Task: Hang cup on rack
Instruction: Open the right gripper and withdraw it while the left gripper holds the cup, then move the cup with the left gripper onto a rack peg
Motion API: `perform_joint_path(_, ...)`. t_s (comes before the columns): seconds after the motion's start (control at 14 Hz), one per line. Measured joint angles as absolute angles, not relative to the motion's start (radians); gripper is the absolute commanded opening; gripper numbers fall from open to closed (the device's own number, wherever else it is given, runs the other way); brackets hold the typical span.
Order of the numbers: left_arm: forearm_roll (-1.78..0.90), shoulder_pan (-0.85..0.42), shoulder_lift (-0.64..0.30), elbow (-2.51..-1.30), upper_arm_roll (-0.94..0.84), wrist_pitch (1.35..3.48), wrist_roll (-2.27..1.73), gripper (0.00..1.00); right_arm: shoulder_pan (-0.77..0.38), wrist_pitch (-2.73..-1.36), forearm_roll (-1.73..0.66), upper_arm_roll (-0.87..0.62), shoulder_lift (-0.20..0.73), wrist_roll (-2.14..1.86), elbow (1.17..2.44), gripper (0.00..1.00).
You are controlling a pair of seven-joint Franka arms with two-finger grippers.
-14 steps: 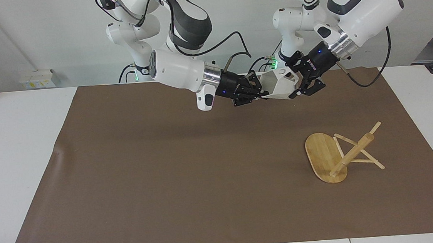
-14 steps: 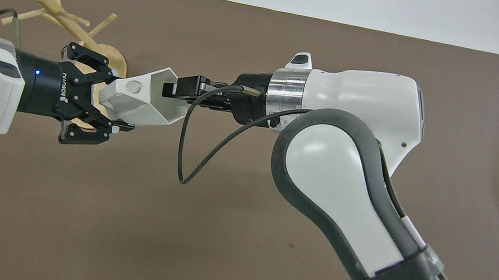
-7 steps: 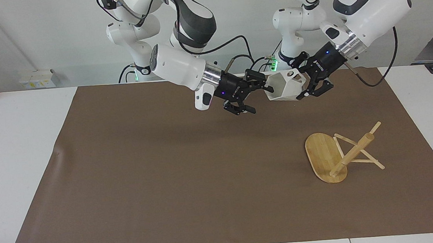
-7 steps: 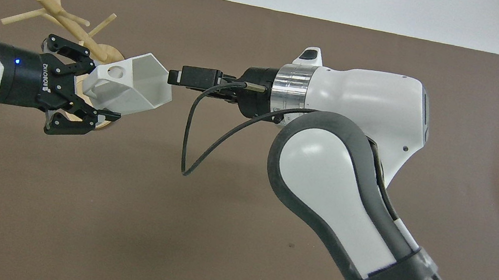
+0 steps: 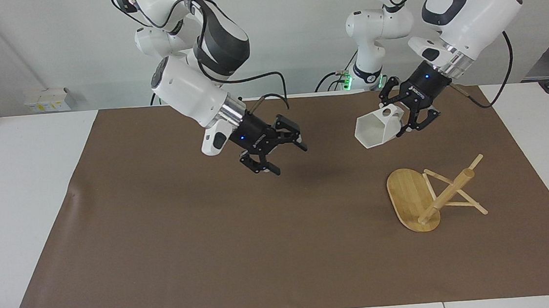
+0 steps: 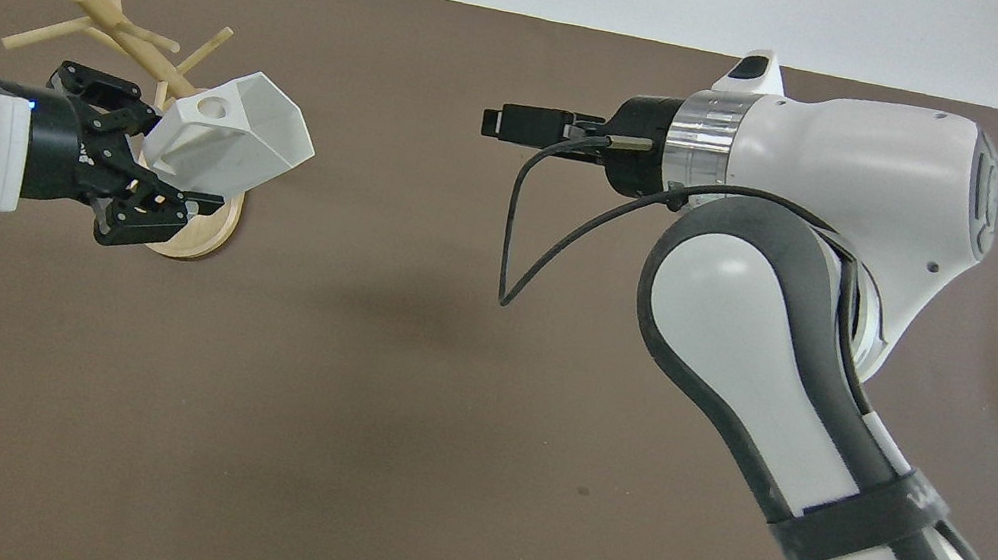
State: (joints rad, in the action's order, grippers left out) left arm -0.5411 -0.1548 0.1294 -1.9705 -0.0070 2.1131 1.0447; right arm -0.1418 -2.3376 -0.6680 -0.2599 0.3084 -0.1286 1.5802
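Observation:
My left gripper [image 5: 403,118] is shut on the blocky handle of the white faceted cup [image 5: 376,130] and holds it in the air, its mouth tipped down and toward the table's middle. From overhead, the cup [image 6: 232,132] and left gripper [image 6: 161,168] cover part of the rack's base. The bamboo rack [image 5: 425,200] rests on the mat below, apart from the cup, and its post [image 6: 119,34] and pegs show clearly. My right gripper [image 5: 288,157] hangs open and empty over the middle of the mat, seen edge-on from overhead as the right gripper [image 6: 497,122].
A brown mat [image 5: 212,237] covers most of the white table [image 5: 23,193]. A black cable [image 6: 558,229] loops from the right wrist.
The right gripper opened, let go of the cup and drew back toward its own end of the table. The left gripper carried the cup toward the rack and tipped it.

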Motion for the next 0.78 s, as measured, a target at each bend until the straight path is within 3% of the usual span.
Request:
perform_joint_path(0.36, -0.516, -0.199, 0.121, -2.08, -0.016, 2.376, 0.896, 0.0, -0.035, -2.263, -0.386, -0.258, 0.304, -0.129, 1.579, 1.0)
perform_joint_path(0.78, -0.516, -0.203, 0.047, -2.093, -0.015, 2.515, 0.784, 0.0, 0.016, -2.065, -0.105, -0.152, 0.257, -0.129, 1.578, 1.0)
